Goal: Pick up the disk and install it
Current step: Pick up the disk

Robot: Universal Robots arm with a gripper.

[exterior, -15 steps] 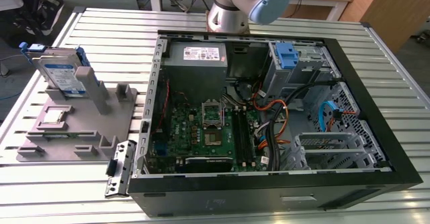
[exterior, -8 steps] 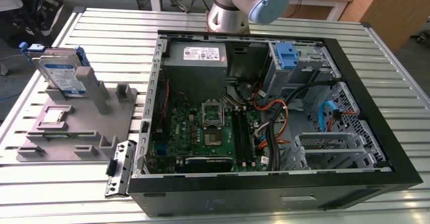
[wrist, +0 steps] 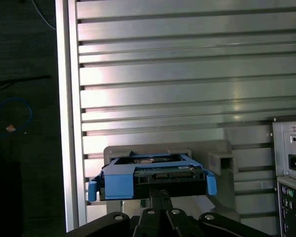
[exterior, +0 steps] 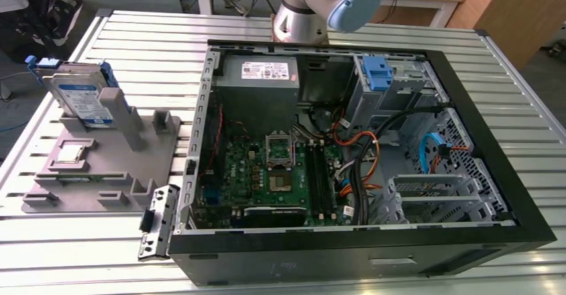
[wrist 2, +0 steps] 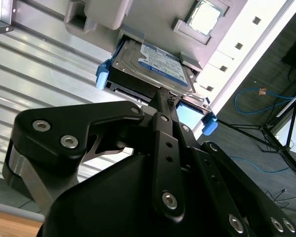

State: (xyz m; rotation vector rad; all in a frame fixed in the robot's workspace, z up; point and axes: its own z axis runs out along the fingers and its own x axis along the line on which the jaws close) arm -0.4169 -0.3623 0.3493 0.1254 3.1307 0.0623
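The disk is a silver drive with a white-and-blue label in a blue carrier frame. It stands upright in a slot of the grey stand at the exterior view's left. In both wrist views the disk lies just beyond the tips of my gripper. The black fingers are drawn together with nothing between them. I cannot tell whether the tips touch the disk's near edge.
The open computer case takes up the middle and right of the slatted metal table. Inside are a grey power-supply box, the green board and a drive bay with a blue latch. A small silver chip lies on the stand.
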